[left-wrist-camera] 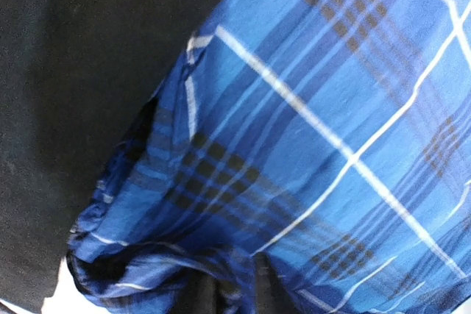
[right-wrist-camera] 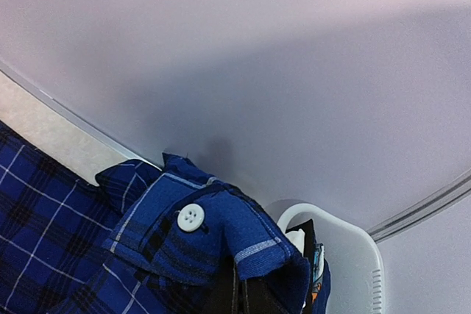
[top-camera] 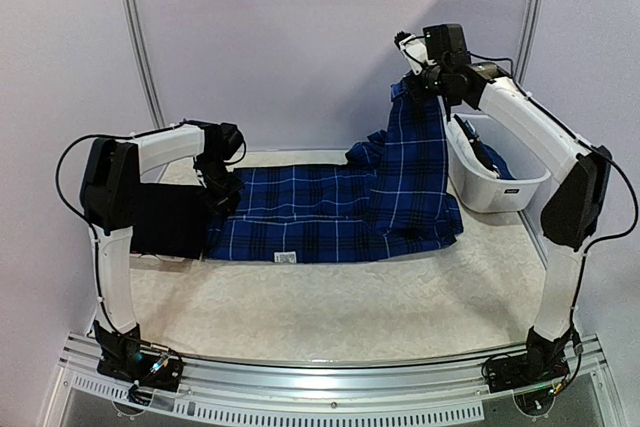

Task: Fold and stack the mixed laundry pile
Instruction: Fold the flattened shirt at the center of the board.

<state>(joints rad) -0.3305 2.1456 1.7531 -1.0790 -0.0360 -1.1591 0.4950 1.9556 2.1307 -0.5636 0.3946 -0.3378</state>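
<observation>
A blue plaid shirt (top-camera: 330, 212) lies spread across the middle of the table. Its right part hangs lifted from my right gripper (top-camera: 410, 74), high near the back wall. In the right wrist view a buttoned cuff or collar (right-wrist-camera: 190, 217) drapes over that gripper (right-wrist-camera: 246, 293), which is shut on it. My left gripper (top-camera: 222, 187) sits low at the shirt's left edge, beside a black garment (top-camera: 165, 222). In the left wrist view the shirt (left-wrist-camera: 309, 108) bunches over the dark fingers (left-wrist-camera: 274, 288). The jaws stand slightly apart with a fold between them, and the grip is unclear.
A white plastic basket (top-camera: 500, 189) stands at the right, below the raised right arm, with some clothes inside (right-wrist-camera: 316, 262). The black garment (left-wrist-camera: 66, 108) lies flat at the table's left side. The back wall is close behind the right gripper.
</observation>
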